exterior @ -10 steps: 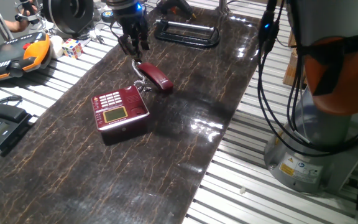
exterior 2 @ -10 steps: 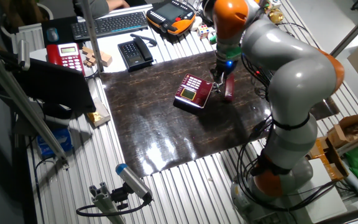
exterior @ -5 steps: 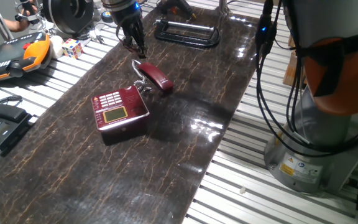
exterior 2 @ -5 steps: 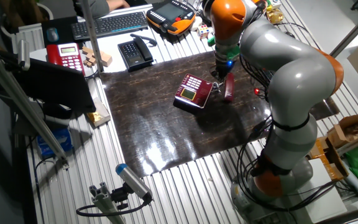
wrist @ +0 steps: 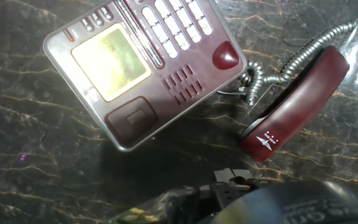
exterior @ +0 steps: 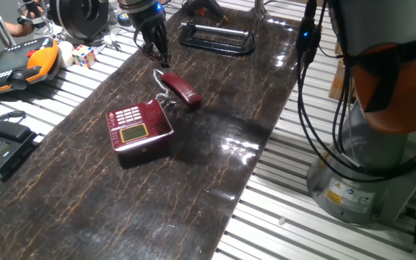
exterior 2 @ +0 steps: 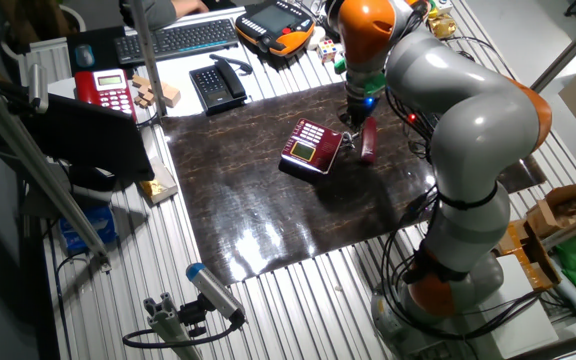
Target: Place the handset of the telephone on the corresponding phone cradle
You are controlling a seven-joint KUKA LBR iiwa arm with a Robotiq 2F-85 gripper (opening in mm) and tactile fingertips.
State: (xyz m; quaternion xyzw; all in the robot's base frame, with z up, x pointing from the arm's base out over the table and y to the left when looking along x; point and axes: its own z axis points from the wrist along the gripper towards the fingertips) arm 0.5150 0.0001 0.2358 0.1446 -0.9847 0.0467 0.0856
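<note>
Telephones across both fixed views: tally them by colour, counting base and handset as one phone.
Dark red: 1, the telephone on the mat, its handset lying beside it
Bright red: 1, red desk phone
Black: 1, black desk phone
Total: 3

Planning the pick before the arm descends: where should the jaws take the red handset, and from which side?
Probably from above, at the middle of the handset, jaws spanning its narrow width. It lies flat on the table beside the telephone, long sides free; the coiled cord leaves from one end.
</note>
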